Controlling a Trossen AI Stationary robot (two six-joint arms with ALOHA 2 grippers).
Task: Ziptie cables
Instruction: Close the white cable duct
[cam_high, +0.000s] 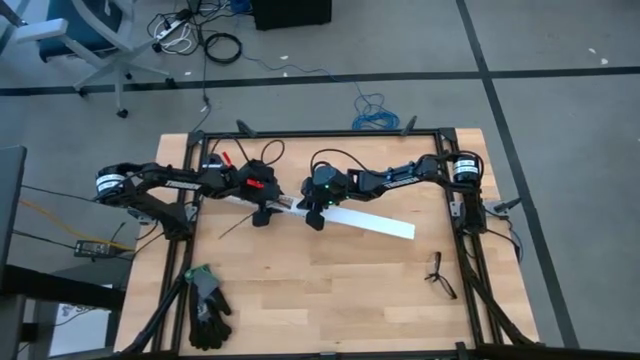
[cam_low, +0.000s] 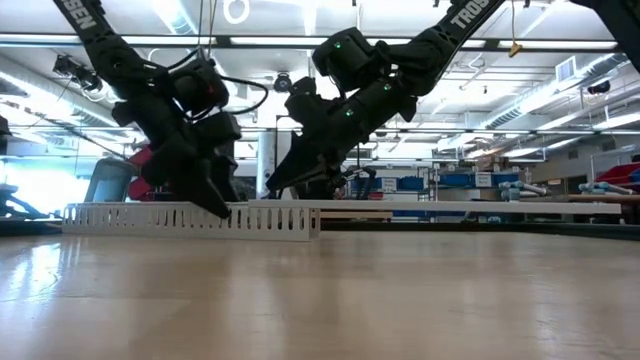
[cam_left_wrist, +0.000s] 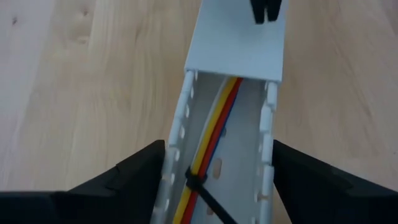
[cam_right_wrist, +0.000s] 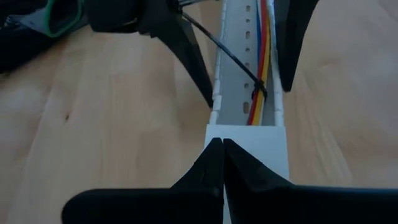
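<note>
A white slotted duct (cam_high: 290, 207) lies slantwise on the table, with a flat white cover (cam_high: 370, 222) on its right stretch. Yellow, red and blue cables (cam_left_wrist: 214, 124) run along inside the open stretch. A thin black ziptie (cam_left_wrist: 196, 181) loops around them, and its tail (cam_right_wrist: 211, 38) sticks out over the duct's wall. My left gripper (cam_left_wrist: 217, 165) straddles the open duct at the ziptie. My right gripper (cam_right_wrist: 222, 155) is shut, its tips over the cover's end (cam_right_wrist: 249, 140). My left gripper comes from above, slanting, its fingers across the duct. One finger (cam_left_wrist: 149, 165) lies against one slotted wall (cam_left_wrist: 171, 155) and the other against the opposite wall (cam_left_wrist: 268, 149), right beside the ziptie. The duct stays flat on the table. My right gripper points its shut fingertips (cam_left_wrist: 266, 11) down at the cover near its end; whether they touch it, I cannot tell.
A black glove with a green cuff (cam_high: 205, 305) lies near the table's near left corner. Small dark spectacles (cam_high: 438, 275) lie toward the near right. Black frame rails (cam_high: 470, 250) edge the table. Bare wood shows across the near middle.
</note>
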